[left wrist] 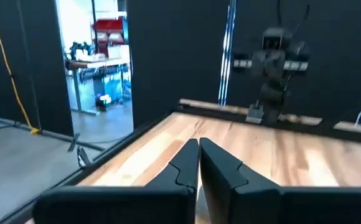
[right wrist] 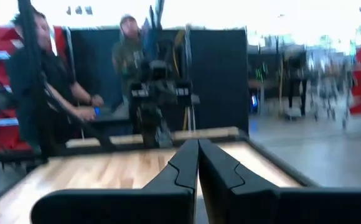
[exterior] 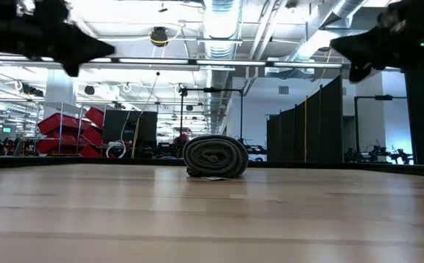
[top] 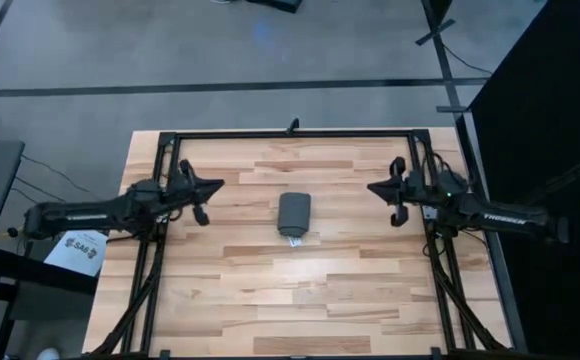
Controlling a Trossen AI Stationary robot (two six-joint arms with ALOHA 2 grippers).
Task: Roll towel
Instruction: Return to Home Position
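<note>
Left gripper (top: pixel 213 185), high view: the dark two-finger tip is pointing toward table centre, fingers pressed together, holding nothing, sitting over the left side of the light wooden plank table (top: pixel 350 290). Right gripper (top: pixel 375 186) is mirroring it on the right side, fingers also pressed together and empty. The dark grey soft cloth towel (top: pixel 294 215) is lying rolled into a short cylinder at mid-table, between the two grippers and well apart from both, with its small white label tag (top: pixel 295 241) sticking out at the near end of the roll. A black metal frame (top: pixel 290 134) is running around the table's far part. Low view: the towel (exterior: pixel 215 156) is resting on the tabletop (exterior: pixel 212 212) with its spiral end facing the camera, the roll looking tight and round; the left gripper (exterior: pixel 102 48) and the right gripper (exterior: pixel 336 42) are hanging high above the surface, clear of the towel. Left wrist view: the left gripper's own fingers (left wrist: pixel 183 168) are meeting at their tips with no gap, nothing between them; the right arm (left wrist: pixel 274 74) is showing farther off across the table. Right wrist view: the right gripper's fingers (right wrist: pixel 183 168) are likewise touching, empty; the left arm (right wrist: pixel 155 93) is standing opposite, and two people (right wrist: pixel 50 87) are standing behind the table's far edge.
</note>
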